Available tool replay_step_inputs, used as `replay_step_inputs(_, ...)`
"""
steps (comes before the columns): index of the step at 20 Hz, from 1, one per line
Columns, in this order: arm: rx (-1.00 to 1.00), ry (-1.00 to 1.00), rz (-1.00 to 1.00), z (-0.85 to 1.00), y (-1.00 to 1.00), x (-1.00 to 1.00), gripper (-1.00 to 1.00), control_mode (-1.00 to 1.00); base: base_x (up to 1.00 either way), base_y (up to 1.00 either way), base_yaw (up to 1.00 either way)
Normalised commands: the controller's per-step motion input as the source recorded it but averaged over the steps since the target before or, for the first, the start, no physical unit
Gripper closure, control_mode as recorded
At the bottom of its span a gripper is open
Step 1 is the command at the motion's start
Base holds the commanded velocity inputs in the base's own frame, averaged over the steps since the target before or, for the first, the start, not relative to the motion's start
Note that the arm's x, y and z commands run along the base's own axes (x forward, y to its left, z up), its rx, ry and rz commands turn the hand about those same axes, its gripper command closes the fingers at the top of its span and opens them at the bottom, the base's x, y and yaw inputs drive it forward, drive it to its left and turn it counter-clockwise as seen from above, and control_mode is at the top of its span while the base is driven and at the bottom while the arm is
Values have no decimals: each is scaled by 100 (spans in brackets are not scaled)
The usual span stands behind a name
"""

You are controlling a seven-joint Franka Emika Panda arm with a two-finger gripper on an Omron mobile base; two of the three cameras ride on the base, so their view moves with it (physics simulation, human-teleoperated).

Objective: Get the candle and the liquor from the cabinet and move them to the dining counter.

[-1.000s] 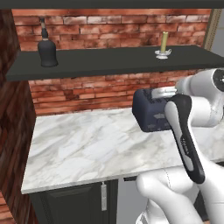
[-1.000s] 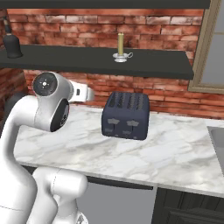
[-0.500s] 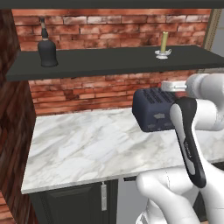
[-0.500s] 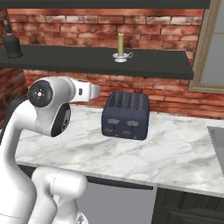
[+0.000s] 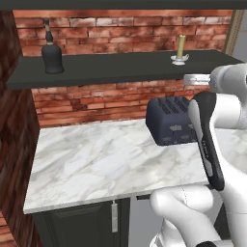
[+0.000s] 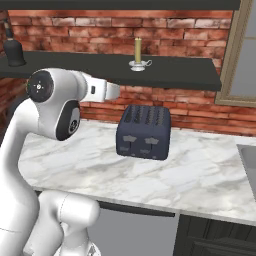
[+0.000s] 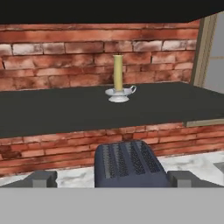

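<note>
Here, tool [image 7: 112, 178] spread wide (holding nothing), candle [image 7: 118, 79] upright on cabinet [image 7: 65, 111], liquor [image 5: 51, 54] well apart.

1. The arm [image 6: 55, 107] has a glossy white shell of rounded, bulbous segments.
2. A large round joint housing [image 6: 41, 86] in the right base view carries a dark grey circular cap with a small pale mark at its centre.
3. Below that cap, an oval dark grey inset [image 6: 73, 121] sits in the white casing.
4. A short white cylindrical link [image 6: 102, 91] ends in a light grey collar and bears a small dark rectangular mark.
5. In the left base view, a long black strip [image 5: 206, 140] with rounded ends runs down one white segment.
6. The lower body [image 5: 185, 212] is a smooth white swollen elbow shape.
7. The fingertips [image 7: 42, 178] are blocky and matte grey.
</note>
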Motion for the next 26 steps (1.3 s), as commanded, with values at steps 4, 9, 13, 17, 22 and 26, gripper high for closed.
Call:
replay_step_inputs(4, 0, 3, -8, 39, -16, 8, -100, -100, 0, 0, 0)
replay_step_inputs(9, 0, 0, 0, 29, -8, 22, -100, -100, 0, 0, 0)
replay_step_inputs(13, 0, 6, 0, 31, -1, 32, -100, -100, 0, 0, 0)
replay_step_inputs(17, 0, 8, 0, 27, 0, 28, -100, -100, 0, 0, 0)
replay_step_inputs(22, -2, 11, 0, 15, -2, 24, -100, -100, 0, 0, 0)
replay_step_inputs(26, -7, -2, 1, -8, -5, 25, -100, -100, 0, 0, 0)
